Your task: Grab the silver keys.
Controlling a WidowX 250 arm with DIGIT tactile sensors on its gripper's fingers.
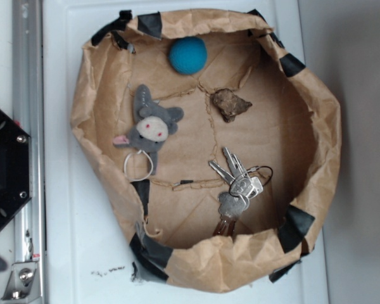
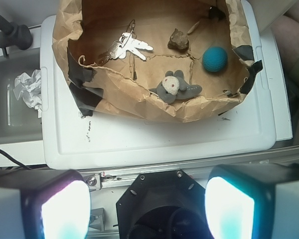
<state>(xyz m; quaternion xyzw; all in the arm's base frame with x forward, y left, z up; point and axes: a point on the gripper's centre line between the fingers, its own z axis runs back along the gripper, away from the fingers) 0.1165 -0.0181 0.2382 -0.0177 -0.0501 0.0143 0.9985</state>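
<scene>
The silver keys (image 1: 237, 183) lie on the floor of a brown paper bin (image 1: 98, 107), toward its lower right, with a thin wire ring and one brownish key at the bottom. In the wrist view the silver keys (image 2: 125, 46) sit at the bin's upper left. My gripper (image 2: 148, 209) hangs well back from the bin, above the robot's black base, its two pale glowing pads (image 2: 65, 211) spread wide with nothing between them. The gripper is out of the exterior view.
Inside the bin are a grey plush animal (image 1: 151, 125) with a white ring, a blue ball (image 1: 187, 54) and a brown rock-like lump (image 1: 230, 103). The bin stands on a white lid (image 2: 154, 139). Crumpled white paper (image 2: 29, 87) lies left; the black base (image 1: 3, 168) is at left.
</scene>
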